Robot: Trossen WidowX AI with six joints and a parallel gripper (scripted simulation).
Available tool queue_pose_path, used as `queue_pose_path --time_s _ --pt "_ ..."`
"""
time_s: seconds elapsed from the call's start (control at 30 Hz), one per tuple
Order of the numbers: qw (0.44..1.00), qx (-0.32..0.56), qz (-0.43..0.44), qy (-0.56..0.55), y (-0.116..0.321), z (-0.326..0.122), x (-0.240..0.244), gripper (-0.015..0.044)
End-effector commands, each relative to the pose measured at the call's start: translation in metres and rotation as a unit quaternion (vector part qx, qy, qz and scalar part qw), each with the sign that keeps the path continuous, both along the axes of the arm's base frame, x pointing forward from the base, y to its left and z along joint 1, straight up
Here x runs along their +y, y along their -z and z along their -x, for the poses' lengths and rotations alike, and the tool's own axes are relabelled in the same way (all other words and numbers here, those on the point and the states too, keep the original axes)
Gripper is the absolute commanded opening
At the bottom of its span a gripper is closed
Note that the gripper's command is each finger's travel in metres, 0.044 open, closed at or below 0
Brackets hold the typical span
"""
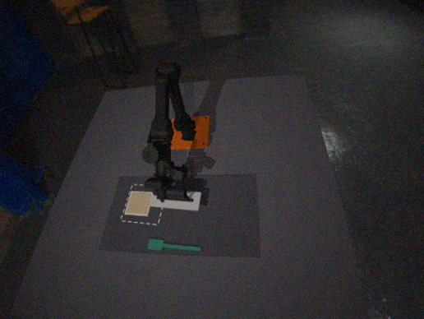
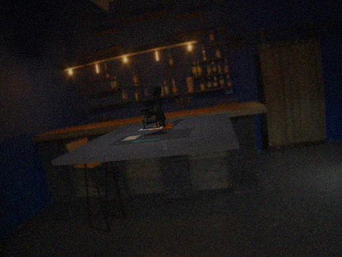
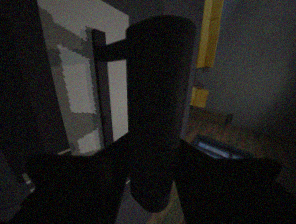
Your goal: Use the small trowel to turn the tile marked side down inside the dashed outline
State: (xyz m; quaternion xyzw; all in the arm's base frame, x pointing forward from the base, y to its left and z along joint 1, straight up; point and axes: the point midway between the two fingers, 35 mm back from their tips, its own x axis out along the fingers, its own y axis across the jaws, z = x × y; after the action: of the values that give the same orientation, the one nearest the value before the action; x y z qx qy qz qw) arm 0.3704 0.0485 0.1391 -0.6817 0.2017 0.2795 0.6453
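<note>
With my pincer [image 1: 163,192] [image 2: 146,122] [image 3: 150,133] gripping the trowel [image 1: 181,201] [image 2: 149,129] [image 3: 160,90], I might drag the tile [image 1: 138,203] [image 2: 132,137], plain side up inside the dashed outline [image 1: 140,223], askew if the blade catches its edge.
</note>
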Motion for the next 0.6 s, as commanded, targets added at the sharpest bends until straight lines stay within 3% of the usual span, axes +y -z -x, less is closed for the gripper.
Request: queue_pose_path --time_s 0.0,0.57 --pt "1.000 -0.012 -0.004 0.002 -0.015 -0.003 0.013 0.0000" --pt "1.000 -0.014 -0.006 0.002 -0.033 0.004 0.048 0.0000"
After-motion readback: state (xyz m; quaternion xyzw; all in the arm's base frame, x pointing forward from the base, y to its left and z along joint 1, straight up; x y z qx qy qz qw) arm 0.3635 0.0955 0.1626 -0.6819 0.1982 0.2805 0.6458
